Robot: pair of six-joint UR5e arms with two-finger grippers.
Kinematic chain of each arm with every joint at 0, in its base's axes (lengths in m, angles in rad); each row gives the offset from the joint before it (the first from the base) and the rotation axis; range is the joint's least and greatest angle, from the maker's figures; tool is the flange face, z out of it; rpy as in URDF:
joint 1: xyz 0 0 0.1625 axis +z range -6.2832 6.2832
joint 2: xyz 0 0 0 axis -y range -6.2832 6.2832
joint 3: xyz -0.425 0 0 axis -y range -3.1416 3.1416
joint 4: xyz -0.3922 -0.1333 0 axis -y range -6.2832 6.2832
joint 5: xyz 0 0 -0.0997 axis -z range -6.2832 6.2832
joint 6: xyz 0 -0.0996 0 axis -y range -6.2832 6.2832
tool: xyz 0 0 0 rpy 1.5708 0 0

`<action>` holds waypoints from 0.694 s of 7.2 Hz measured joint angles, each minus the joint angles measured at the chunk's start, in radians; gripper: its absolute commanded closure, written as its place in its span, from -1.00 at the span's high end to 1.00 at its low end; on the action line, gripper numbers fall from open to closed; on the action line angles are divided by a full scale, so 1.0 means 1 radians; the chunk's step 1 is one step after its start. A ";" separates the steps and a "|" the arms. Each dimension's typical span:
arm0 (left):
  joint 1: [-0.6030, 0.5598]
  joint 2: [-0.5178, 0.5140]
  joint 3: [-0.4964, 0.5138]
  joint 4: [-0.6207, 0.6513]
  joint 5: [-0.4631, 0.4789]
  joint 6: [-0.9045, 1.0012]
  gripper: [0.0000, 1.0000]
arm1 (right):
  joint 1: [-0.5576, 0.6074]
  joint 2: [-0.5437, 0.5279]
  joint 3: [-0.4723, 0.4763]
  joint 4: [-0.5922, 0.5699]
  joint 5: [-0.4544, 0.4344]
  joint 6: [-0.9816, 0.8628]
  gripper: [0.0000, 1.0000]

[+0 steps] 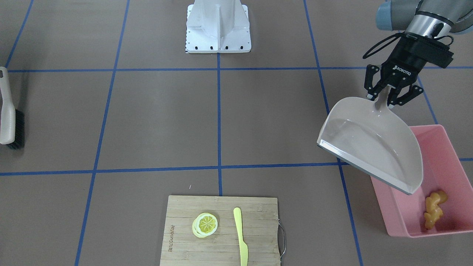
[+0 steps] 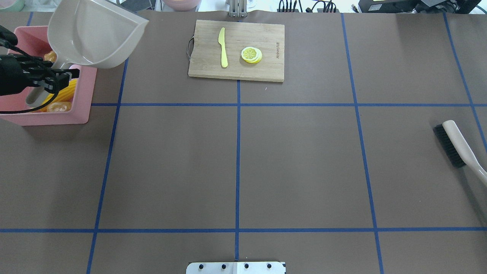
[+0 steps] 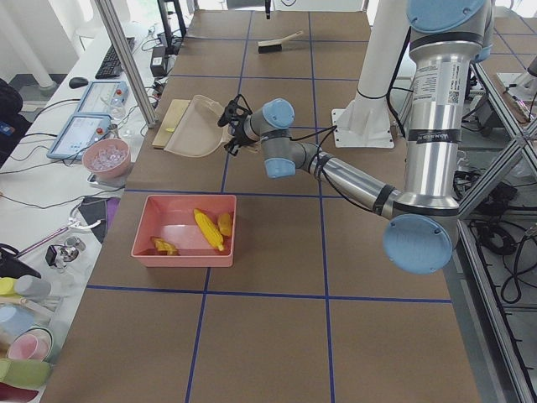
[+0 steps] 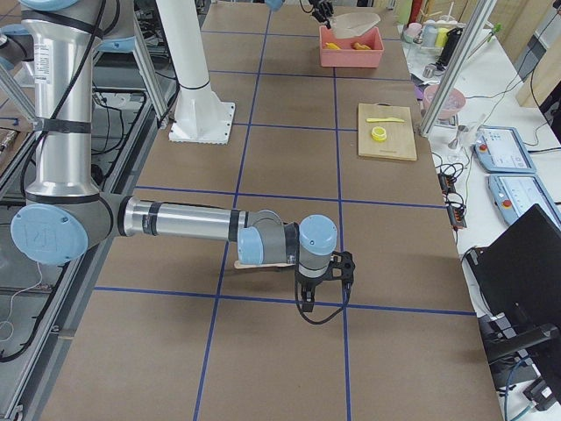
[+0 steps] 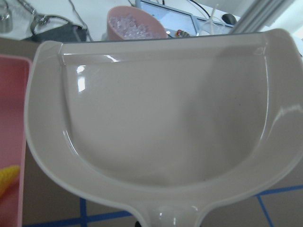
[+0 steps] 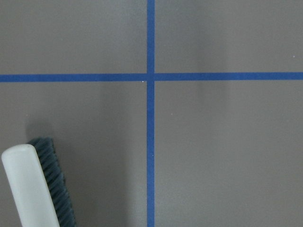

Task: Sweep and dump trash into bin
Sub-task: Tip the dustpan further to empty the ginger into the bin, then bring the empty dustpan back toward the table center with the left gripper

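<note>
My left gripper point(image 1: 384, 98) is shut on the handle of the beige dustpan point(image 1: 369, 144) and holds it tilted above the pink bin point(image 1: 399, 214). The pan's inside point(image 5: 161, 118) is empty. In the bin point(image 2: 81, 95) lie the yellow corn cob point(image 2: 62, 93), the brown potato point(image 2: 59, 106) and the tan ginger root point(image 1: 433, 208). My right gripper point(image 4: 323, 285) hangs low over the table beside the brush point(image 4: 259, 263). It shows only in the exterior right view, and it is open.
A wooden cutting board point(image 2: 236, 70) at the table's far middle carries a lemon slice point(image 2: 251, 54) and a yellow knife point(image 2: 223, 47). A beige brush with black bristles point(image 2: 454, 146) lies on the table's right side. The robot's base plate point(image 1: 218, 37) stands at the near middle.
</note>
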 measured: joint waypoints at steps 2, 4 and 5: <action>0.001 -0.019 -0.004 0.021 0.026 0.311 -1.00 | 0.026 0.000 0.003 -0.006 -0.006 0.035 1.00; 0.006 -0.038 -0.002 0.066 0.064 0.502 -1.00 | 0.038 -0.003 0.006 -0.013 -0.042 0.070 1.00; 0.020 -0.052 -0.001 0.117 0.078 0.564 -1.00 | 0.039 -0.005 0.007 -0.014 -0.058 0.073 1.00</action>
